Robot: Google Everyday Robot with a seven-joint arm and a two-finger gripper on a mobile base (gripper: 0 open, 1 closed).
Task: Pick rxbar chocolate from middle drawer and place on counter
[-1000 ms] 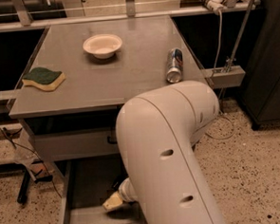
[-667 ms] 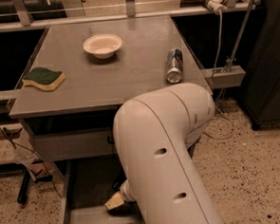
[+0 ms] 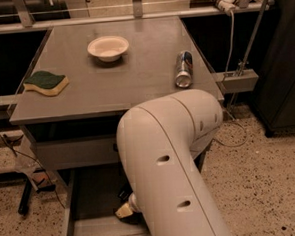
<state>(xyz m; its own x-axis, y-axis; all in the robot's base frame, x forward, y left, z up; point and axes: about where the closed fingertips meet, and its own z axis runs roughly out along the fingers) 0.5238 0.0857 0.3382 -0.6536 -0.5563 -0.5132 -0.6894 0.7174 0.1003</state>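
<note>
While the gripper (image 3: 126, 210) is hanging low inside the open middle drawer (image 3: 92, 193), half hidden under the white arm (image 3: 170, 158), whether it is spread or pinching anything cannot be told. The rxbar chocolate is showing, perhaps, only as a small dark shape (image 3: 124, 193) just beside it. A shallow pinch would be risking the flat wrapper slipping back on the lift, and the arm lifting out would be risking a knock on the overhanging edge of the counter (image 3: 135, 80).

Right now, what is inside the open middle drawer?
The claw is down inside the middle drawer, over its grey floor. A small dark shape lies by it; I cannot tell what. The white arm covers the drawer's right part.
</note>
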